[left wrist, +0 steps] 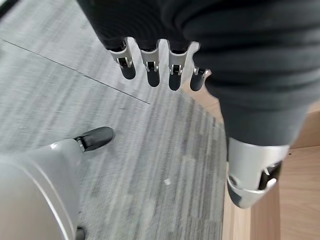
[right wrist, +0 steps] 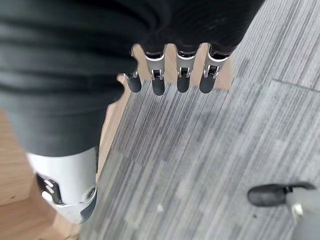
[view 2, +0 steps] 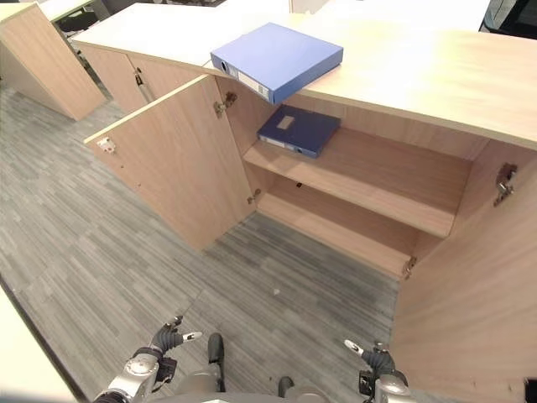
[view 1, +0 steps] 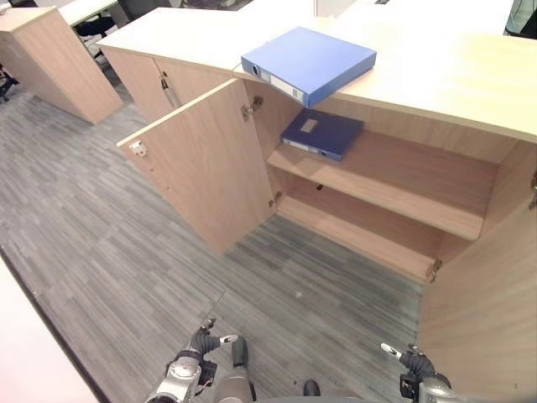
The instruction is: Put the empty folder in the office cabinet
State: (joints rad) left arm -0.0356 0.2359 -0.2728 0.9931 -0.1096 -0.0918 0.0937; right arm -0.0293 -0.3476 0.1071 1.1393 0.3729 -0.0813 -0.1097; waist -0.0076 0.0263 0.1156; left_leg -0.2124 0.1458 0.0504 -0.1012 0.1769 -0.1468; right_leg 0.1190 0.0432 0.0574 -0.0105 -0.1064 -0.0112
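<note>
A light blue, flat rectangular ring-binder folder lies on the smooth pale wood top of the low office cabinet, its labelled spine facing the near-left and one corner jutting slightly past the top's near edge. Directly beneath it, on the left end of the cabinet's upper shelf, a darker navy folder with a small white label lies flat. The lower shelf under it is bare wood. Both cabinet doors stand swung open: the left door, a plain pale wood-grain panel with metal hinges, angles out toward the near-left, and the right door fills the near right.

The floor is grey carpet in a streaked, striped weave laid in tiles.

The left hand hangs low at the near left, its silver dark-tipped fingers loosely extended and empty above the carpet. The right hand hangs at the near right likewise, fingers relaxed, holding nothing.
</note>
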